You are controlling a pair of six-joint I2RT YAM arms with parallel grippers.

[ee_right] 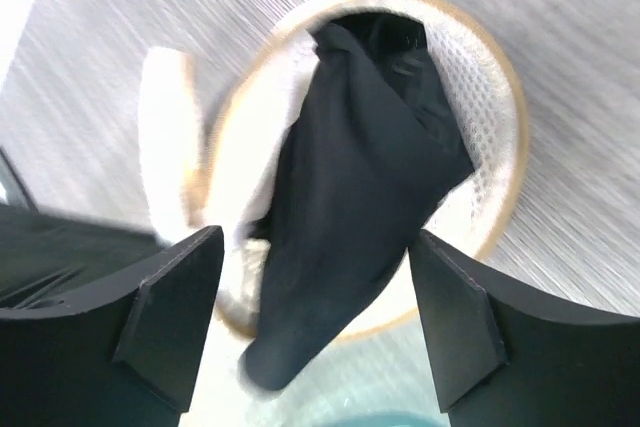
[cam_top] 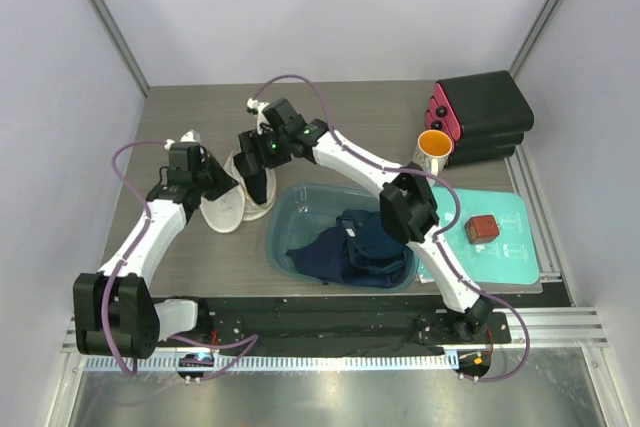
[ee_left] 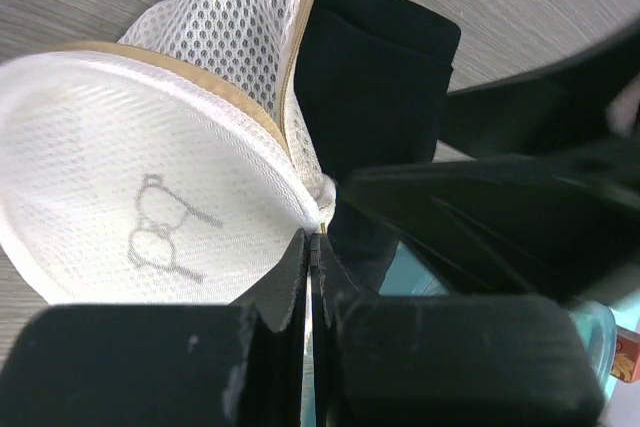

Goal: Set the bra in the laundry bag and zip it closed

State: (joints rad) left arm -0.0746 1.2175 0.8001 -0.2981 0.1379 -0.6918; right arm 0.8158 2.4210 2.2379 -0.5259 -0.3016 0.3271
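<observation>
The cream mesh laundry bag (cam_top: 222,212) lies open on the table, left of the basin. In the left wrist view its emblem face (ee_left: 150,177) is folded back. The black bra (cam_top: 262,187) lies across the open bag, one end hanging over the rim toward the basin; it also shows in the left wrist view (ee_left: 370,77) and the right wrist view (ee_right: 350,197). My left gripper (ee_left: 315,247) is shut on the bag's rim where the two faces meet. My right gripper (ee_right: 315,317) is open just above the bra, fingers (ee_right: 170,317) on either side of it, not holding it.
A teal basin (cam_top: 290,202) holding navy-blue clothes (cam_top: 355,247) sits right of the bag. Further right are a flat teal pouch (cam_top: 505,247) with a small red-brown block (cam_top: 481,229), an orange cup (cam_top: 434,147) and a black box (cam_top: 485,112).
</observation>
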